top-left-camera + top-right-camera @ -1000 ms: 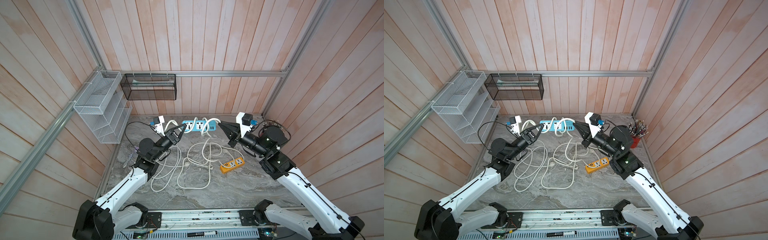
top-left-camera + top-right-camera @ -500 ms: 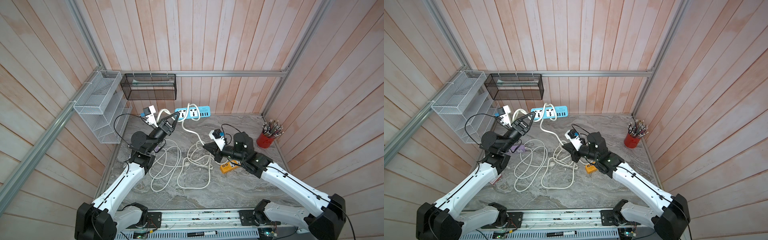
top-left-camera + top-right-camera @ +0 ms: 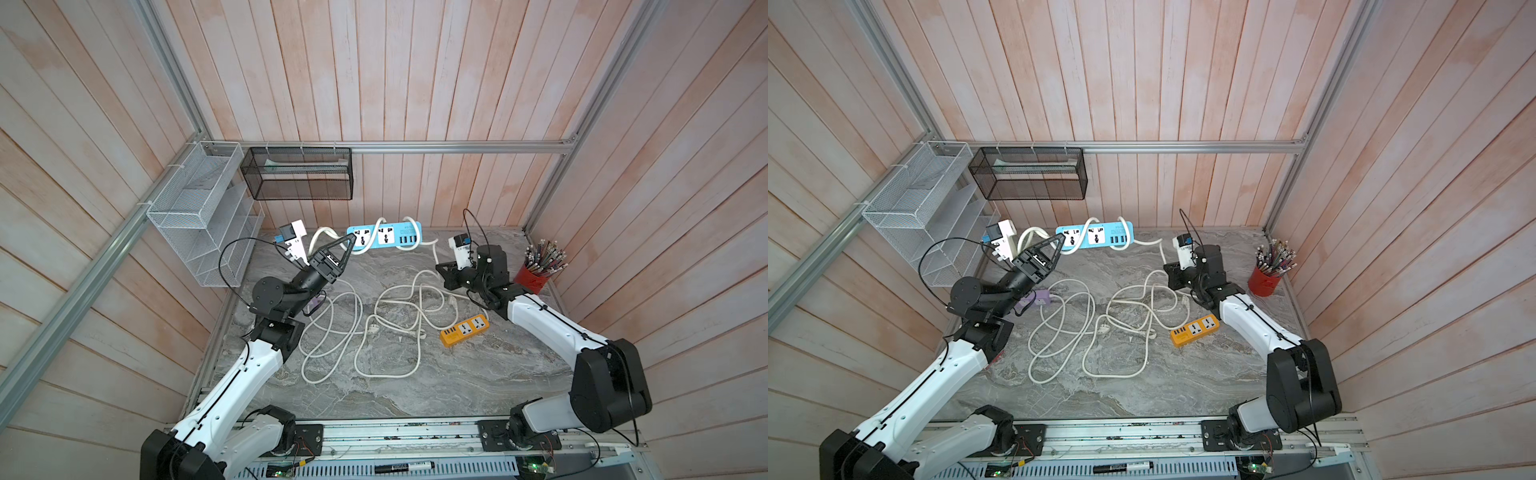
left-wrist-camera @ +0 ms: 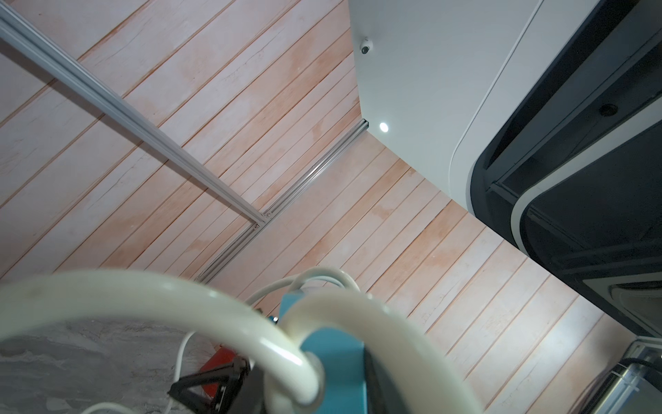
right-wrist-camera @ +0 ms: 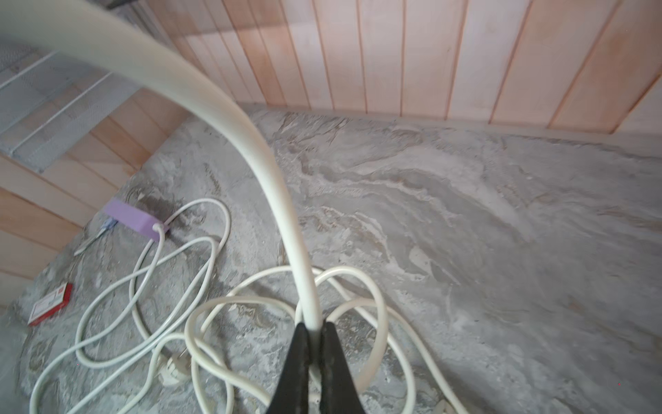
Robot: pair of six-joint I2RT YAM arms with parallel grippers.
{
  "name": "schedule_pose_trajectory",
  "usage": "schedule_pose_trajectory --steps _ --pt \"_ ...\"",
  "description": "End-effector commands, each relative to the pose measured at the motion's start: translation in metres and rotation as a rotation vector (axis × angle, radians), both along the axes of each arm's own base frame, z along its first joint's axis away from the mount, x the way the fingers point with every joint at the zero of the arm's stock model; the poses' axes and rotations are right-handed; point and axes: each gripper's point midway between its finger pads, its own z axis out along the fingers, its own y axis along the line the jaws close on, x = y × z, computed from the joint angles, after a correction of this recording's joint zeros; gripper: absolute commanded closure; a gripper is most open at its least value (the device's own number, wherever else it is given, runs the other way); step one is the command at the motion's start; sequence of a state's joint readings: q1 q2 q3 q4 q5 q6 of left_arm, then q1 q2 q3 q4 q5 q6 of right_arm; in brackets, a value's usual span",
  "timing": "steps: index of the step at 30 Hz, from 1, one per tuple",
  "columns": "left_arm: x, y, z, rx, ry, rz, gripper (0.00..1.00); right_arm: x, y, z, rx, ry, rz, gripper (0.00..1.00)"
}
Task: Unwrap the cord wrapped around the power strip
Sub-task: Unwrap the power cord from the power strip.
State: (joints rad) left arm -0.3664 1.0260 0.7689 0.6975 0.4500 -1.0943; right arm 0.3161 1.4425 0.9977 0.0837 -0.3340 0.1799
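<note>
Strips [image 3: 464, 330] three (blue strip [image 3: 400, 235] in left hand [image 3: 350, 241]), cord [image 5: 286, 215] tight in right hand [image 5: 313, 331].

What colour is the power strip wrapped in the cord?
The power strip is light blue, clearest in a top view.

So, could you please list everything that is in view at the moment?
blue power strip: 1, blue, raised by the back wall
white cord: 1, white, looped around the blue power strip
loose cords: count unclear, white, tangled mid-table
orange power strip: 1, orange, table, right of the tangle
purple power strip: 1, purple, table, left side
red cup: 1, red, holds pens, back right corner
small box: 1, red and white, table
wire rack: 1, white, left wall
mesh basket: 1, black, back wall
marker: 1, black, front rail
table: 1, grey marble
left pincer: grips the blue power strip
right pincer: clamps the white cord
</note>
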Motion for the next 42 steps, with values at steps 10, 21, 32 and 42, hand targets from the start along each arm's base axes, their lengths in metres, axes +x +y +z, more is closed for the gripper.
schedule_pose_trajectory --steps 10,21,32,42 --pt "-0.005 0.007 -0.084 0.043 0.147 0.06 1.0 -0.033 0.005 0.218 0.278 -0.415 0.121 1.0" --pt "0.037 0.022 -0.024 0.043 -0.042 0.191 1.0 -0.112 -0.011 0.164 0.19 -0.231 0.17 1.0" --pt "0.041 0.043 0.07 0.011 -0.25 0.229 1.0 -0.073 -0.025 0.019 0.074 0.081 -0.007 1.0" --pt "0.009 0.033 0.042 -0.029 -0.143 0.067 1.0 0.041 -0.021 -0.004 0.035 0.073 -0.151 1.0"
